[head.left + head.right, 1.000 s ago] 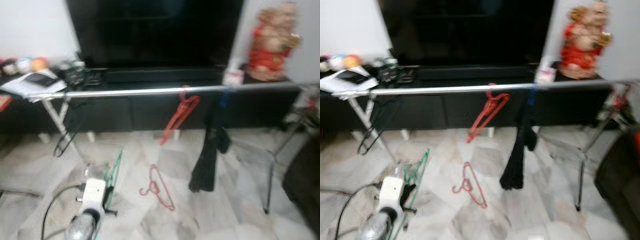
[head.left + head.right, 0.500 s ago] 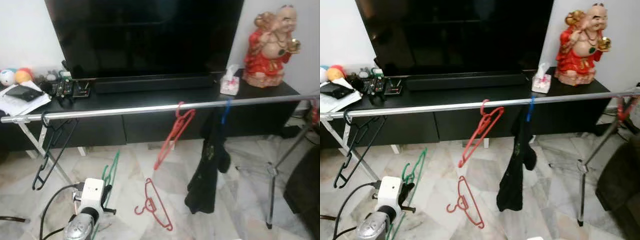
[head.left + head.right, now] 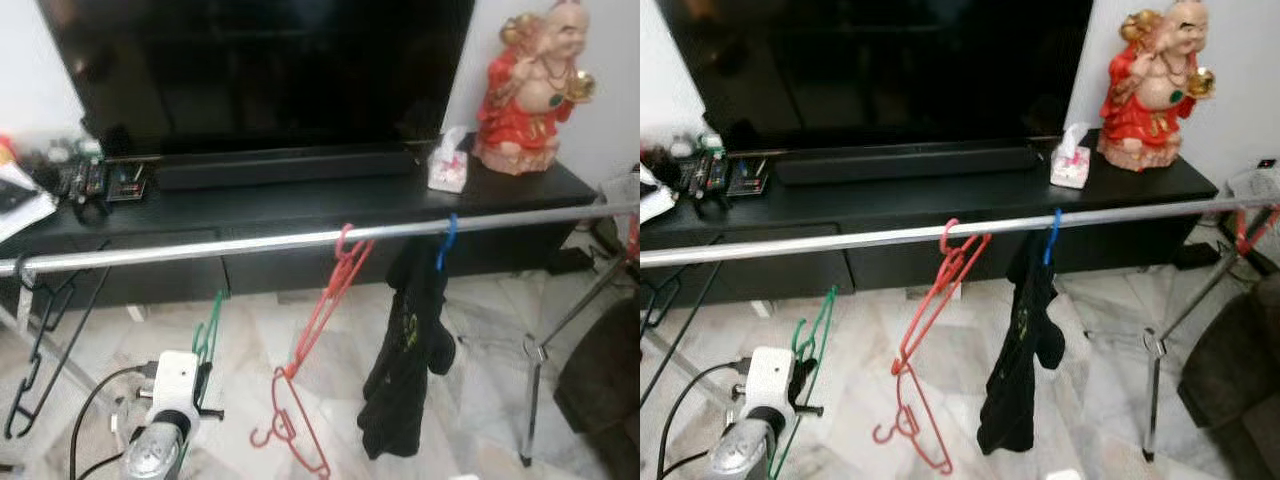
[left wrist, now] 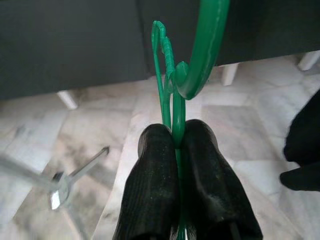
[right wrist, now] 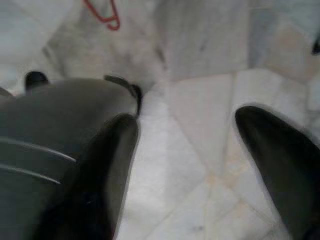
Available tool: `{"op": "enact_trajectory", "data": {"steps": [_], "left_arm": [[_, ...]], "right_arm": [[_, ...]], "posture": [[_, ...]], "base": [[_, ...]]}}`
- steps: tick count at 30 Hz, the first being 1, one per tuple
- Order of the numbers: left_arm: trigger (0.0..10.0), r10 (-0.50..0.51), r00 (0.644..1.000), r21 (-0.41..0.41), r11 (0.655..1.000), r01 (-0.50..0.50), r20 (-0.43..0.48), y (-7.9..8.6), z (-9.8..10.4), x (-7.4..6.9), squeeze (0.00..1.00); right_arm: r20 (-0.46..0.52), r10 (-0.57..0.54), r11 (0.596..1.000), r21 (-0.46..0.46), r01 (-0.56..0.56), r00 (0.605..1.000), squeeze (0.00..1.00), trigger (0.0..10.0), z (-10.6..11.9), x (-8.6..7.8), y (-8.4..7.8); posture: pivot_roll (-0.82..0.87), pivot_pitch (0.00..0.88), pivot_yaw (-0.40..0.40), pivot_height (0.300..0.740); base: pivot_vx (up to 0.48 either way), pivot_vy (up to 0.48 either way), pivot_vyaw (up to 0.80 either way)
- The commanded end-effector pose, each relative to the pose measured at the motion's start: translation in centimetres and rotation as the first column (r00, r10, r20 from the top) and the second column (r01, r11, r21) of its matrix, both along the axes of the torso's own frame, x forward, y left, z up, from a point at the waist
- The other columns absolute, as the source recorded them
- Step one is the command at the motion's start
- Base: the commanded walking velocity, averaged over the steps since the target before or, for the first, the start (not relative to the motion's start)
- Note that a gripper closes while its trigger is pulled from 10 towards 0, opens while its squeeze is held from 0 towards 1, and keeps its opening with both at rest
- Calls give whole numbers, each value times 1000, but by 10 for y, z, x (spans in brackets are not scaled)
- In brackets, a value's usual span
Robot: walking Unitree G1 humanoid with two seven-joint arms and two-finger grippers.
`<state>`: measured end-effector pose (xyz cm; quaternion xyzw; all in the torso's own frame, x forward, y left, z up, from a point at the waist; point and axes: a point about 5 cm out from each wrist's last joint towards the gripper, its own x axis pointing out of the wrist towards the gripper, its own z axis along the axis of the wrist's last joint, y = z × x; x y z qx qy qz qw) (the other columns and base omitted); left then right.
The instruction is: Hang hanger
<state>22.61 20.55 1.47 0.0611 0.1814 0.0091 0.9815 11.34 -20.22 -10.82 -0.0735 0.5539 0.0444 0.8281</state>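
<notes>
Left gripper (image 4: 176, 145), low at the lower left of the head view, has its two fingers pinched tight on the green hanger (image 3: 209, 335) just under the hook, so the hook points up and stays free to catch the rail (image 3: 200, 248). That rail crosses mid-frame above it, well apart. Right gripper (image 5: 185, 150) hangs spread wide over the floor (image 5: 200, 65), holding nothing. Compared with half a second ago the camera has come closer and shifted right; the green hanger now rides no higher, but nearer the rail, while the red hanger (image 3: 330, 300) hangs as before.
</notes>
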Motion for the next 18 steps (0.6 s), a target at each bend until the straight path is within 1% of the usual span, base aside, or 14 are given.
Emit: {"op": "enact_trajectory", "data": {"steps": [1, 6, 11, 13, 18], "left_arm": [[10000, 3, 1000, 23, 1000, -3, 11, 2, 2, 0, 0], [10000, 18, 1000, -4, 1000, -18, 18, 0, 0, -5, 0], [10000, 26, 1000, 12, 1000, -26, 15, 1, 1, -4, 0], [10000, 26, 999, 23, 999, -27, 19, 3, 2, -3, 0], [10000, 27, 999, 25, 999, -28, 20, 4, 2, -2, 0]], "right_arm": [[-8, -6, 1000, 9, 6, 1000, 0, 10000, -1, -4, 1], [-10, -9, 1000, 11, 10, 1000, 0, 10000, -1, -4, 1], [-12, -1, 1000, 9, 1, 1000, 0, 10000, -1, -4, 1], [-11, 6, 1000, 11, -6, 1000, 0, 10000, -1, -4, 1], [-6, -1, 1000, 15, 1, 1000, 0, 10000, -1, -4, 2]], "posture": [[-65, 0, -24, 740], [-66, 0, -25, 740], [-65, 0, -28, 740], [-65, 0, -26, 740], [-64, 0, -23, 740]], "base": [[0, 0, 0], [0, 0, 0], [0, 0, 0], [0, -298, 0], [0, -460, 0]]}}
